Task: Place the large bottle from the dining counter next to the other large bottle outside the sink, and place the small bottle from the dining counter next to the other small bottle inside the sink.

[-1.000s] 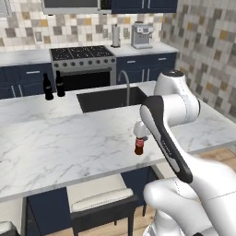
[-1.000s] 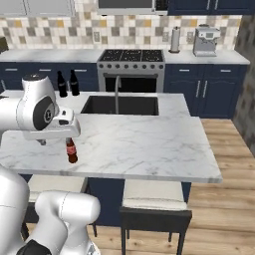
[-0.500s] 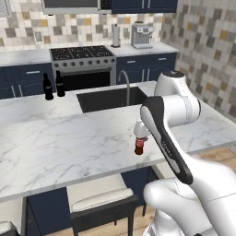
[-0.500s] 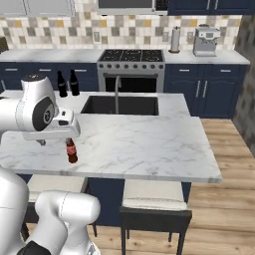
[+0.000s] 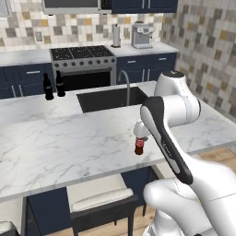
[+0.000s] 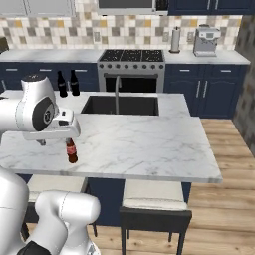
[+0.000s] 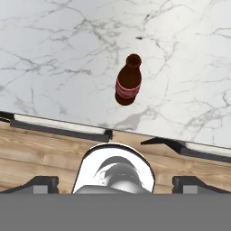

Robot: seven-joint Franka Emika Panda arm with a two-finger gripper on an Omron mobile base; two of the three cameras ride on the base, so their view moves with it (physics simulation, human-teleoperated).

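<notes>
The small bottle [image 5: 138, 146] [image 6: 71, 151] [image 7: 128, 83], brown with a red label, stands upright on the dining counter [image 5: 69, 138] [image 6: 139, 144] near its front edge. My gripper [image 5: 140, 132] [image 6: 68, 135] [image 7: 115, 182] hangs just above it, pointing down, open wide with nothing between its fingertips [image 7: 41, 182]. Two tall near-black large bottles [image 5: 47, 87] [image 5: 59, 84] [image 6: 62, 84] [image 6: 74, 82] stand side by side on the counter left of the sink [image 5: 109, 98] [image 6: 119, 105]. The other small bottle is hidden.
A curved steel faucet [image 5: 125, 83] [image 6: 117, 89] rises at the sink's near edge. A stove [image 5: 83, 60] [image 6: 130, 62] and a coffee machine [image 5: 141, 35] [image 6: 205, 40] line the back wall. Stools [image 5: 99, 198] [image 6: 154, 204] stand under the counter's front edge.
</notes>
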